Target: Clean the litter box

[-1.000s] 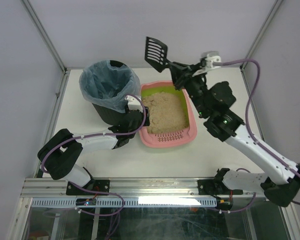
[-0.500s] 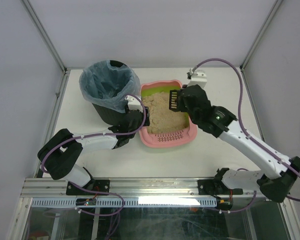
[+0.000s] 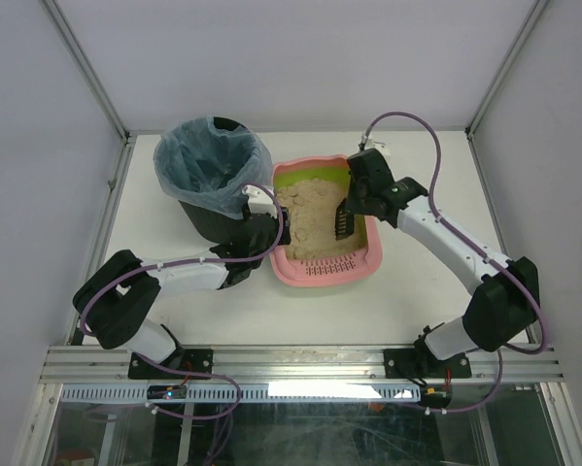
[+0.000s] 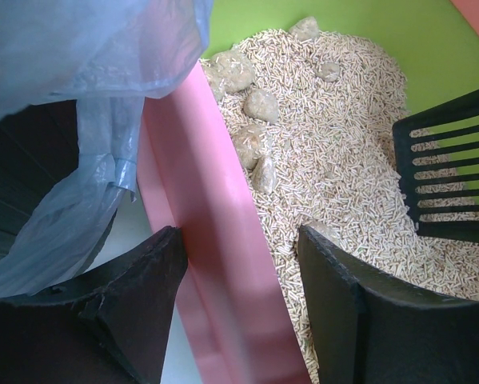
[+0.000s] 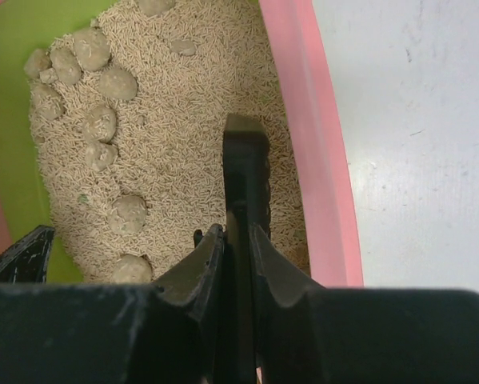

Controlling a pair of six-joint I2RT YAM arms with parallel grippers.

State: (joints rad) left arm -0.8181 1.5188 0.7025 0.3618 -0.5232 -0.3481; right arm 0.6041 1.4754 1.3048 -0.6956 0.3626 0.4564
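Litter box [image 3: 320,273]: set on the table [image 3: 417,291], just beside the bin [image 3: 213,175]; litter and grey clumps [image 5: 101,124] are seen inside.
Spill risk: litter could be flicked over the right wall if the scoop [image 5: 245,168], held just above the litter beside it, is swept hard.
Miss risk: the clumps lie along the opposite side and could be left by a short pass.
Shift risk: the box could be dragged if it is loosely braced.
Right arm: extended over the box, wrist pitched down; the right gripper [image 5: 237,234] is clamped on the scoop handle.
Left arm: laid low; the left gripper [image 4: 239,248] is set astride the left wall, and the wall is not pinched.
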